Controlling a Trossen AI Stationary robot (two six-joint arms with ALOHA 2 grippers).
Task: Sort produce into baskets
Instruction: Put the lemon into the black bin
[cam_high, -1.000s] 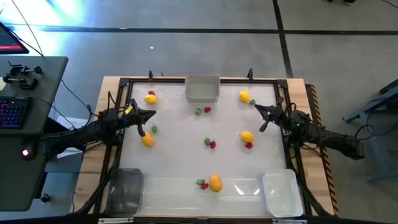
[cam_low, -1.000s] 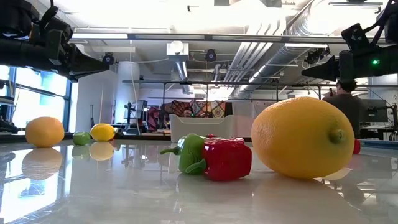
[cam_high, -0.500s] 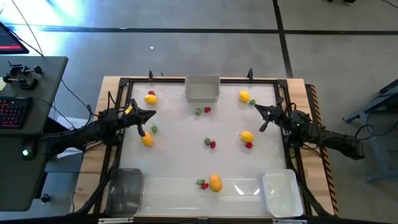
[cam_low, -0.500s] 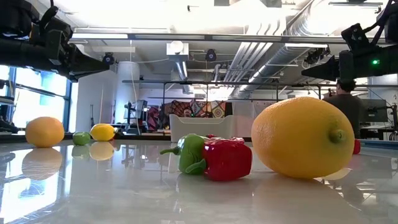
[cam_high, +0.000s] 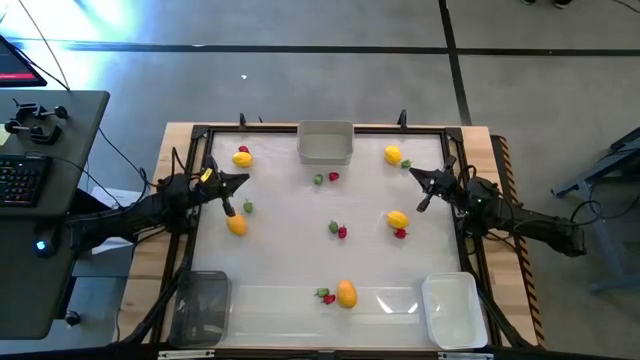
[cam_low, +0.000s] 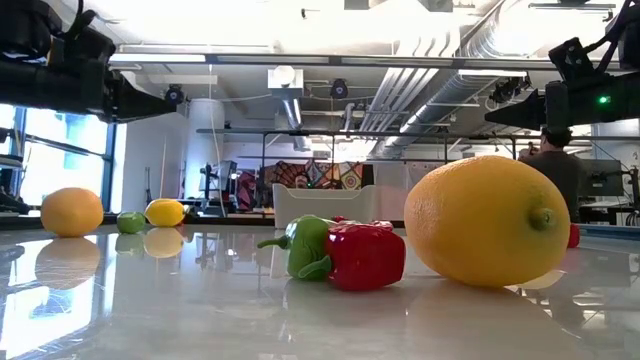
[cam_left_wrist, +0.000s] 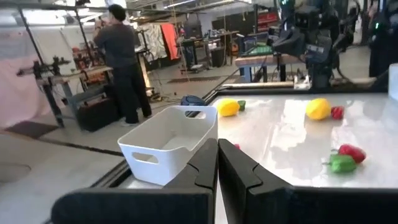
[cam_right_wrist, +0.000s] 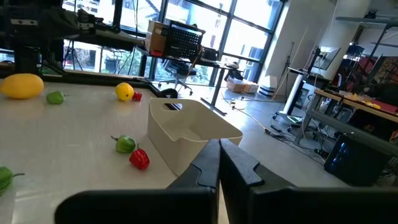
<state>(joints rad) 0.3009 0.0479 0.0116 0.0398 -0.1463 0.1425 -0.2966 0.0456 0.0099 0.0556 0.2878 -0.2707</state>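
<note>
Several yellow-orange lemons lie on the white table: two at the left (cam_high: 242, 158) (cam_high: 236, 225), two at the right (cam_high: 393, 154) (cam_high: 398, 220), and one at the near middle (cam_high: 346, 293). Small red (cam_high: 342, 232) and green (cam_high: 334, 228) pieces lie beside them. The pale grey basket (cam_high: 326, 142) stands at the far middle, the clear dark one (cam_high: 203, 305) near left and the white one (cam_high: 451, 308) near right. My left gripper (cam_high: 228, 195) hovers shut and empty over the left side. My right gripper (cam_high: 424, 192) hovers shut and empty over the right side.
A black frame (cam_high: 190, 200) runs around the table top. A red and green pair (cam_low: 340, 255) and a lemon (cam_low: 487, 220) lie close to the near edge. A desk with a keyboard (cam_high: 20, 180) stands off the table's left. A person (cam_left_wrist: 121, 56) stands in the room beyond.
</note>
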